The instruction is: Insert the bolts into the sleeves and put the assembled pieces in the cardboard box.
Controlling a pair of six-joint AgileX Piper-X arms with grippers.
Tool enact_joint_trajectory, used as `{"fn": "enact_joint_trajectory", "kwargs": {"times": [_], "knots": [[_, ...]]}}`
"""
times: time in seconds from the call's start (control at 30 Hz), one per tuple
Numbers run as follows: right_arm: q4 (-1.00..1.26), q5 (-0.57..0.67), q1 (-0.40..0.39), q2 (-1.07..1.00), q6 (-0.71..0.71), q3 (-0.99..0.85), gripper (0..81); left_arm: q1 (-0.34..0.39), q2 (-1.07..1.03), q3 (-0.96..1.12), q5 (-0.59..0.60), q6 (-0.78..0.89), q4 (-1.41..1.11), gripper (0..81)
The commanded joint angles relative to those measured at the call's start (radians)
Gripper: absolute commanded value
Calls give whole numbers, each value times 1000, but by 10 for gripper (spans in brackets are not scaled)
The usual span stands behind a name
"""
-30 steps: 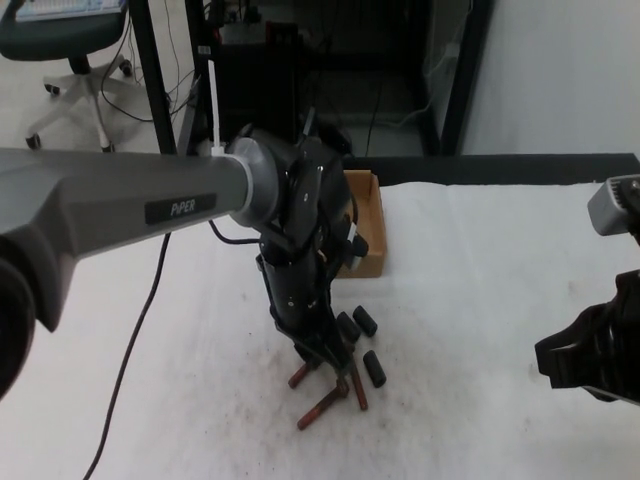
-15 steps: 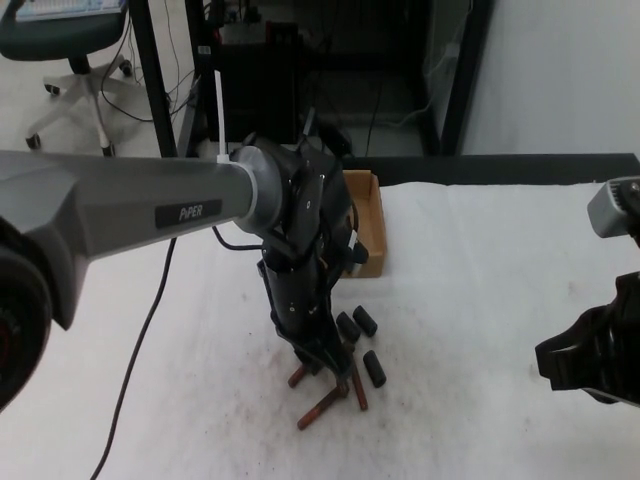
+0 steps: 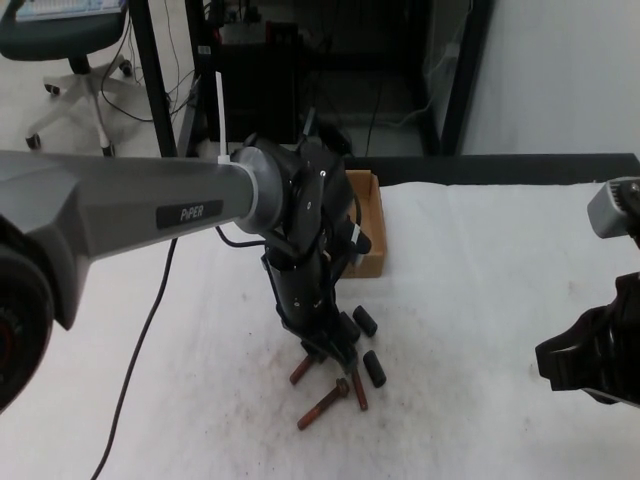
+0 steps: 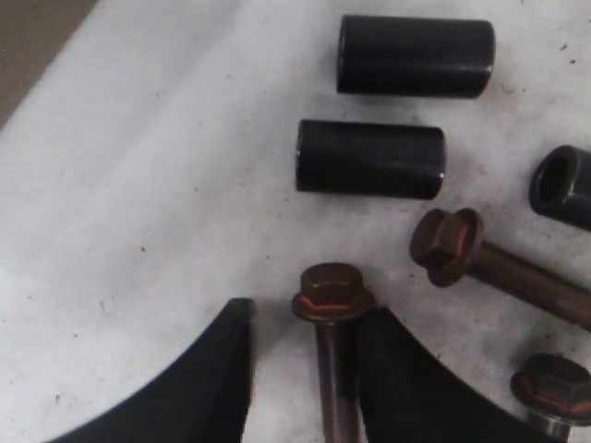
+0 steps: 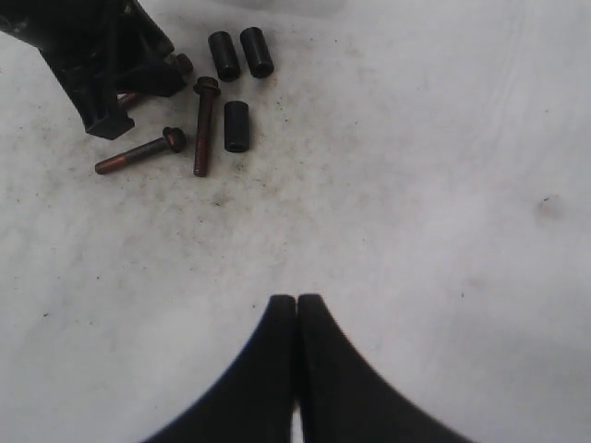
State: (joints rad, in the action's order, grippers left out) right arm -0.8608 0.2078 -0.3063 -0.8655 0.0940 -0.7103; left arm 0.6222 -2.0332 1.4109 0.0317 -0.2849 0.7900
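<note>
The white cloth-covered surface (image 3: pixel 500 290) looks soft and is smudged with rusty specks around the parts. Across its left half reaches the grey left arm (image 3: pixel 100 210), its black wrist pointing down. Just beyond the wrist, toward the far edge, sits the open cardboard box (image 3: pixel 372 240), plain brown with thin walls. The wrist hides part of it, so I cannot tell whether anything lies inside.

The right end effector (image 5: pixel 295 365) hangs at the near right, well apart from the parts, clenched on nothing. The left end effector (image 4: pixel 305 312) is down among the parts and released, with one black finger on each side of a bolt (image 4: pixel 336 369). One finger seems to touch the shank, while a gap shows at the other.

The step in hand looks like the first pick, with nothing assembled on the surface. Next, the fingers should close squarely on the round shank so it cannot roll. After lifting, the tip must be lined up with a sleeve's bore, and the other arm will probably need to steady that sleeve.

The three bolts (image 5: pixel 203 125) are rusty brown with flanged hex heads. The three sleeves (image 4: pixel 369 159) are short, smooth, matte black tubes lying just beyond them.
</note>
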Motion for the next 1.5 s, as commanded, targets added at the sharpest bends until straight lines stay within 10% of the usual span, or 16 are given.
{"fn": "enact_joint_trajectory", "kwargs": {"times": [0.0, 0.57, 0.77, 1.47], "knots": [[5, 16, 5, 10, 3, -2, 4, -2, -9, 7, -16, 10, -2, 348], [13, 16, 5, 10, 3, -2, 4, -2, -12, 7, -16, 10, 0, 345], [13, 16, 5, 10, 3, -2, 4, -2, -31, 7, 6, 7, 41, 3], [34, 16, 1, 10, -54, -2, 4, -16, 225, 131, 37, 305, -30, 0]]}}
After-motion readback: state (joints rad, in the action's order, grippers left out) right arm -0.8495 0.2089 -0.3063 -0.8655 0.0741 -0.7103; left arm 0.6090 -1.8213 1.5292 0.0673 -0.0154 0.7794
